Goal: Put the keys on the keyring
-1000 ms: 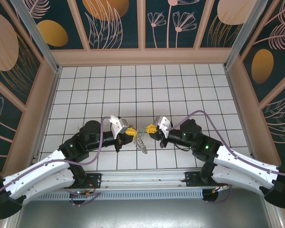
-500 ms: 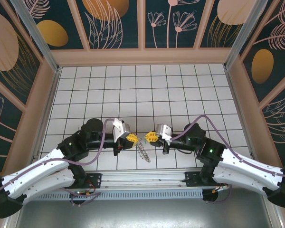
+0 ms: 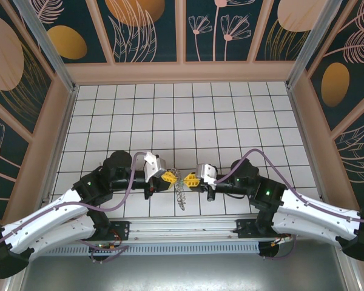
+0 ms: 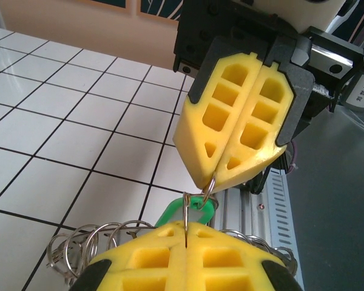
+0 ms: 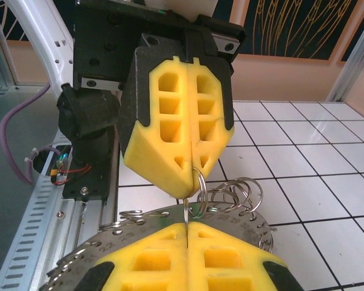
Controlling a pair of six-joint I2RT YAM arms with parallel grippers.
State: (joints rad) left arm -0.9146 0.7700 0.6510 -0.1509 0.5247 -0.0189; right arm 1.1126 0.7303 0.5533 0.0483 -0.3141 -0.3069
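My left gripper [image 3: 169,177] and right gripper [image 3: 191,179] meet tip to tip well above the tiles, both shut. Between them hangs the keyring [image 3: 181,193] with its fringe of small metal pieces. In the left wrist view my left gripper [image 4: 186,225] pinches a thin split ring edge-on, and the right fingers [image 4: 230,151] opposite pinch a second small ring [image 4: 208,185]. The green key head [image 4: 171,212] hangs at that junction. In the right wrist view my right gripper [image 5: 187,224] holds a thin wire ring, while the left fingers [image 5: 170,139] pinch a round ring [image 5: 199,184]. The keyring's flat numbered band [image 5: 262,228] carries several loose rings [image 5: 236,193].
The white tiled floor [image 3: 170,115] stretches behind the grippers to the patterned walls [image 3: 182,30]. A slotted metal rail [image 3: 182,227] runs along the near edge, just below the hanging bundle. Purple cables [image 3: 264,159] loop over both arms.
Both grippers have come toward the near edge, carrying the hanging bundle with them. Both stay shut.
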